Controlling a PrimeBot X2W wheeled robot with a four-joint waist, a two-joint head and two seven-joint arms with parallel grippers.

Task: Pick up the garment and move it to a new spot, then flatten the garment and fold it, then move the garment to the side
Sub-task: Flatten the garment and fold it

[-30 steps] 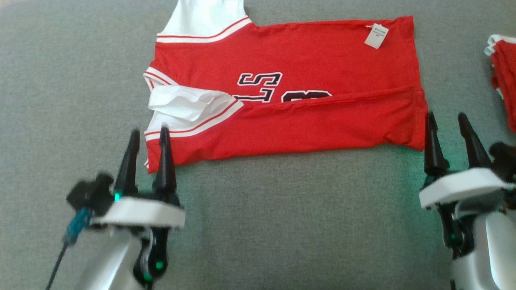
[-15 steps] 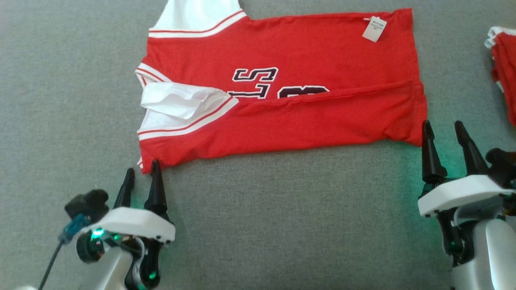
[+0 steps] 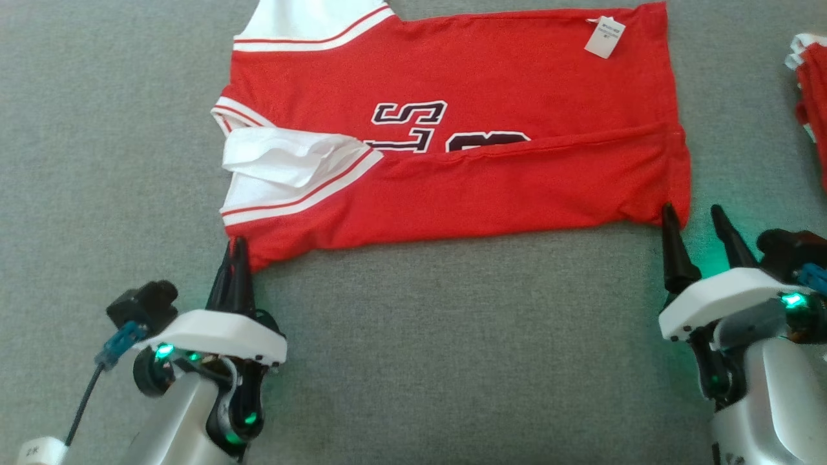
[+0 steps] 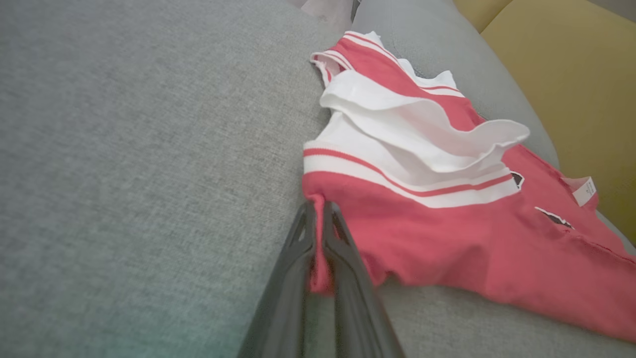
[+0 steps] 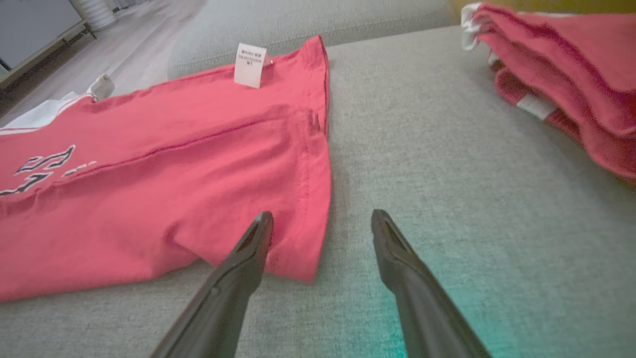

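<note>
The garment (image 3: 465,77) is a red jersey with white trim and dark lettering, lying flat on the grey cushion (image 3: 452,336) with its near long edge folded over. My left gripper (image 3: 234,248) is shut on its near-left corner; the left wrist view shows red cloth (image 4: 447,238) pinched between the closed fingers of that gripper (image 4: 318,208). My right gripper (image 3: 692,210) stands open at the near-right corner. In the right wrist view that gripper (image 5: 322,215) has its left finger over the edge of the garment (image 5: 174,164) and its right finger over bare cushion.
A second red and white garment (image 3: 813,97) lies bunched at the right edge, also seen as a pile (image 5: 561,74) in the right wrist view. A white tag (image 3: 604,37) sticks up at the far-right hem. A yellow cushion (image 4: 571,74) lies beyond the jersey.
My left gripper came down to the garment's near-left corner and shut on it. My right gripper stayed open and shifted slightly left to the near-right corner.
</note>
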